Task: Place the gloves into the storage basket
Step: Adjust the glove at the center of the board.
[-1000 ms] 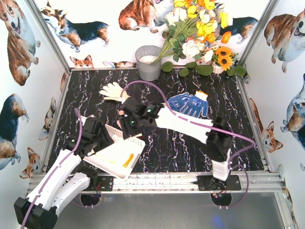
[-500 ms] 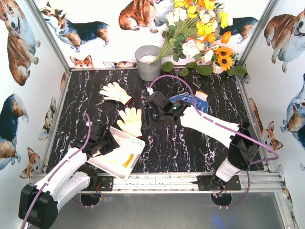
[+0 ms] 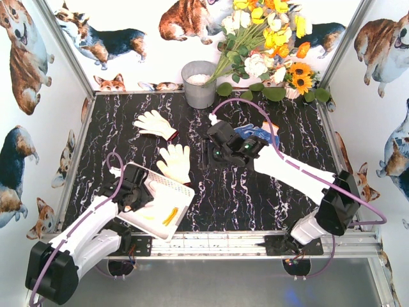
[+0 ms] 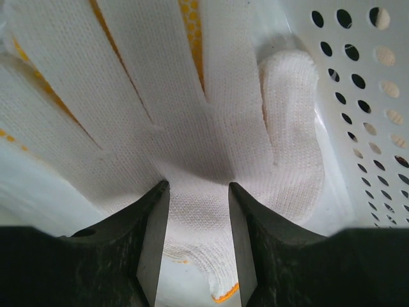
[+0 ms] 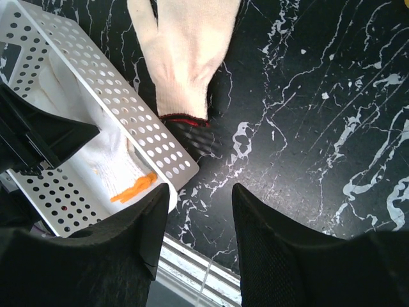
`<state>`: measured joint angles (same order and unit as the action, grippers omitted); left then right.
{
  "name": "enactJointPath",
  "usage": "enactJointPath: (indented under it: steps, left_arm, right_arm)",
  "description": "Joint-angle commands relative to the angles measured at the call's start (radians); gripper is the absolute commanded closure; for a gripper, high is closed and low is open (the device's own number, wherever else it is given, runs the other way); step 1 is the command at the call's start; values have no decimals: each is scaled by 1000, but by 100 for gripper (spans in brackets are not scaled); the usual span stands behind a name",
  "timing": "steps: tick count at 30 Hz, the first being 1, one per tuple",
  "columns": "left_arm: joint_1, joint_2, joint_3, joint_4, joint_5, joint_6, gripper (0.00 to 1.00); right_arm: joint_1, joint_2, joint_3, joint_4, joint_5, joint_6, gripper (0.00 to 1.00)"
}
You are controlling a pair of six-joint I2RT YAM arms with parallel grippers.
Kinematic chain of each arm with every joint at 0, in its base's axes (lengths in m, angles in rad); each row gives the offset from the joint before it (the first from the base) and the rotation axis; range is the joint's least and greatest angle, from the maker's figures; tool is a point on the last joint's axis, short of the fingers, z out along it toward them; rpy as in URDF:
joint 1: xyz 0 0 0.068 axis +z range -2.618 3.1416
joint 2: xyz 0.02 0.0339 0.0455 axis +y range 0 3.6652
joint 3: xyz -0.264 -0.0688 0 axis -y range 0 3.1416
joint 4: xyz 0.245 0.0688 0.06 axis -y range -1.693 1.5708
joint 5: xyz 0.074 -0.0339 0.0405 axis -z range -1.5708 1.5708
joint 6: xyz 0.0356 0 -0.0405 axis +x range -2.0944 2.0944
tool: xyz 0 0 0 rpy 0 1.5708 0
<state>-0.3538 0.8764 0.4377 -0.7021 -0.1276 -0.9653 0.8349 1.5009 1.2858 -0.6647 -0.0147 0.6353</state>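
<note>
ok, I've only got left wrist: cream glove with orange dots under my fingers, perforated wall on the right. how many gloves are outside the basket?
Observer: Three on the table: a back cream glove, a near cream glove and a blue dotted glove partly hidden by the right arm.
Operator: closest to the basket?
Observer: The near cream glove. Its red-edged cuff lies just beside the storage basket wall.
Operator: right arm busy?
Observer: No. The right gripper hangs over bare table, fingers apart, nothing between them.
</note>
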Motion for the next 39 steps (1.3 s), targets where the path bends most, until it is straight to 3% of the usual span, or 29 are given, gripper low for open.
enactJointPath:
  steps: [1, 9, 19, 28, 35, 39]
  left_arm:
    - [5, 11, 11, -41, -75, -28, 63]
    - [6, 8, 39, -41, -82, -6, 62]
    - [5, -23, 338, -28, -105, 189, 39]
    - [-35, 376, 583, 113, 10, 361, 36]
    - [-228, 672, 741, 124, -80, 359, 38]
    - [-273, 802, 800, 124, -124, 355, 44]
  right_arm:
    - [-12, -62, -20, 53, 29, 5, 54]
    - [-32, -105, -49, 52, 36, 1, 53]
    - [-86, -231, -79, -10, 76, -72, 49]
    - [-256, -370, -195, -39, 20, -111, 47]
    - [-340, -467, -305, -55, -8, -89, 47]
    - [-367, -510, -357, -63, -2, -72, 46]
